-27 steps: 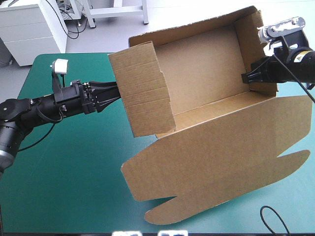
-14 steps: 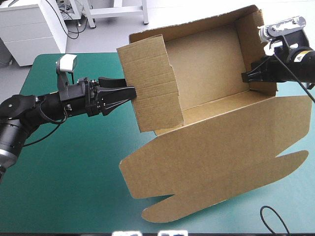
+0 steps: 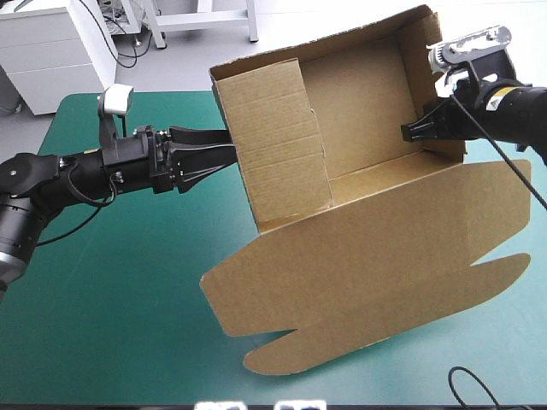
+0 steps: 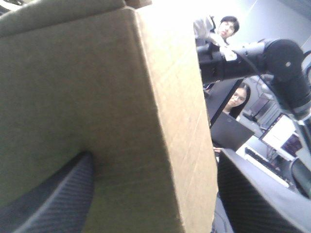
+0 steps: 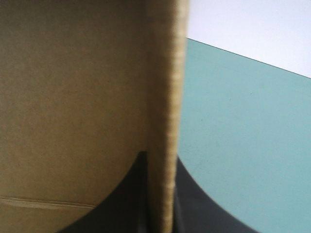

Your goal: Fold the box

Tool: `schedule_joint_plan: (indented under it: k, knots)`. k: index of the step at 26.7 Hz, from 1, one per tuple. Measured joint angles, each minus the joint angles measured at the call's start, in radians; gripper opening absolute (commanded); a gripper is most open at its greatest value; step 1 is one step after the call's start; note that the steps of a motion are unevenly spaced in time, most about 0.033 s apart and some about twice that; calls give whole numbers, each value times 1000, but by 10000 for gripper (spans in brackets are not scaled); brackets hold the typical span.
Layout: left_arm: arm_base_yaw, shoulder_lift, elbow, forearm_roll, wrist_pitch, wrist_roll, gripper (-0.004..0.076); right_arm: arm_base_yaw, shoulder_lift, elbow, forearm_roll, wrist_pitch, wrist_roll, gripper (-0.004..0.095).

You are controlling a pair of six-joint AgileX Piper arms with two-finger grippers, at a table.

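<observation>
The brown box (image 3: 359, 111) is an open tray tipped up off the teal-green table, with its lid (image 3: 367, 273) spread flat toward the front edge. My left gripper (image 3: 229, 149) is open against the outside of the left end wall (image 3: 278, 145). In the left wrist view that wall's corner (image 4: 160, 97) stands between the spread fingers (image 4: 48, 204) of the left gripper (image 4: 154, 158). My right gripper (image 3: 410, 132) is shut on the right end wall. In the right wrist view the right gripper (image 5: 160, 160) has that wall's board edge (image 5: 163, 121) pinched between its black fingers.
Bare teal-green cover (image 3: 111, 299) lies under and in front of my left arm. The lid's rounded tabs (image 3: 282, 354) reach close to the table's front edge. A white cabinet (image 3: 51, 51) stands beyond the far left corner.
My left gripper has advanced right, swinging the left end wall inward and more upright. The whole box has shifted left, and my right gripper has moved left with it.
</observation>
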Motion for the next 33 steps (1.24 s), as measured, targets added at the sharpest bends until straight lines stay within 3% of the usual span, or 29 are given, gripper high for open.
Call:
schedule_joint_plan:
  k: [9,17,25,28,31,33]
  knots:
    - [-104,1,-136,358,-209,-208,513,64,58,0,-87,-49,107,-13]
    - [-237,7,-222,833,-411,-534,513,99,109,2,-101,-117,179,-13]
    - [-329,101,-317,1137,-431,-818,512,101,133,4,-111,-145,201,-13]
    - [-378,163,-380,1248,-416,-941,446,108,135,4,-136,-157,207,-13]
    - [-421,227,-479,1461,-325,-1115,408,114,138,4,-127,-161,216,-13]
    - [-429,233,-499,1506,-312,-1166,328,116,145,4,-111,-167,222,-14]
